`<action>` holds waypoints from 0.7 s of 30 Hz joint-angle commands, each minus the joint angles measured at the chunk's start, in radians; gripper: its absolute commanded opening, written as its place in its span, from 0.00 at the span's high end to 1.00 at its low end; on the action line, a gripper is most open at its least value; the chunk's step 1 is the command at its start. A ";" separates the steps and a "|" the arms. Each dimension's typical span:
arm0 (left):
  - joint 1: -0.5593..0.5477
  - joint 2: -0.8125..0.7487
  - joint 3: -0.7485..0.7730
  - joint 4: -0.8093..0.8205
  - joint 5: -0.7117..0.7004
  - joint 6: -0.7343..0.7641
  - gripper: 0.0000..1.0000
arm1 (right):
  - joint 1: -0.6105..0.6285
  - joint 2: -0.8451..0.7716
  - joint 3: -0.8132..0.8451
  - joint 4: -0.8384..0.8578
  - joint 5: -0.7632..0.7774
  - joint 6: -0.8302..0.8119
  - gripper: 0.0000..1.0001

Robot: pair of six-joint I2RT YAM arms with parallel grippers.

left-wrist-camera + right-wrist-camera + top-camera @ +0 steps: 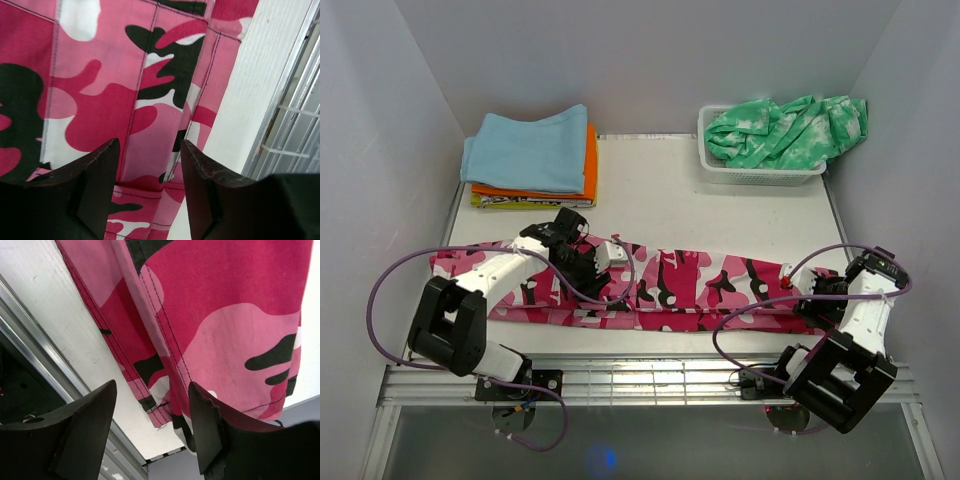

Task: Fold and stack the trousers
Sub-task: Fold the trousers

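The pink camouflage trousers [690, 290] lie folded lengthwise in a long flat strip across the near part of the table. My left gripper [582, 262] hovers low over their left part. In the left wrist view the left gripper [149, 142] is open above the cloth [100, 100], near the trousers' front edge, with nothing between its fingers. My right gripper [812, 292] is at the strip's right end. In the right wrist view the right gripper [152, 385] is open above the hem corner [160, 405], and the trousers [225, 315] lie flat beneath it.
A stack of folded clothes [535, 150], light blue on orange on yellow, sits at the back left. A white basket [760, 176] at the back right holds a green tie-dye garment [785, 130]. A metal rail [650, 375] runs along the table's near edge.
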 commanded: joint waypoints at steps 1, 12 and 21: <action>-0.036 -0.011 -0.049 0.049 -0.069 -0.018 0.37 | 0.003 -0.039 -0.047 0.093 0.029 -0.106 0.35; -0.050 -0.015 -0.142 0.116 -0.148 -0.010 0.38 | 0.007 0.034 0.027 0.073 0.008 -0.097 0.37; -0.050 -0.001 -0.151 0.138 -0.146 -0.018 0.56 | 0.013 0.105 0.037 0.165 0.087 -0.111 0.38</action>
